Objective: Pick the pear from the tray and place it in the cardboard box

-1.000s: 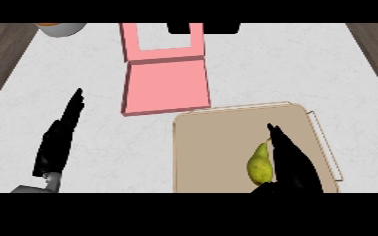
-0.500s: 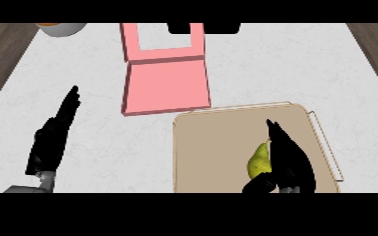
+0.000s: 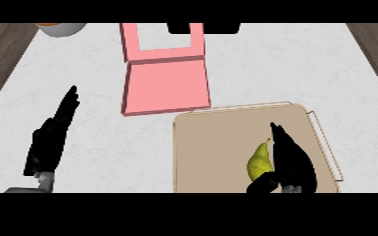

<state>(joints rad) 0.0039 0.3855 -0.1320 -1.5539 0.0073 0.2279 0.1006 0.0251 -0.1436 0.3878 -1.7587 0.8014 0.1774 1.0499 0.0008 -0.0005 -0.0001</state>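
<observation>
The pear [image 3: 259,161] lies in the right half of the tray [image 3: 210,150], stalk end pointing away from me, and it hasn't moved over the last second. What has changed is my right robot hand [image 3: 294,167]. Its straight fingers run along the pear's right side, and its thumb has now swung in under the pear's lower end, where a second ago only part of it showed. I read that as the grasp just starting to close around the fruit and not yet clamped, since nothing has been lifted. The pink box [image 3: 166,87] sits open just beyond the tray's far left corner, so the carry will be short once the grip is made. My left robot hand [image 3: 48,142] rests flat-fingered on the table [image 3: 295,65] at the left, doing nothing.
</observation>
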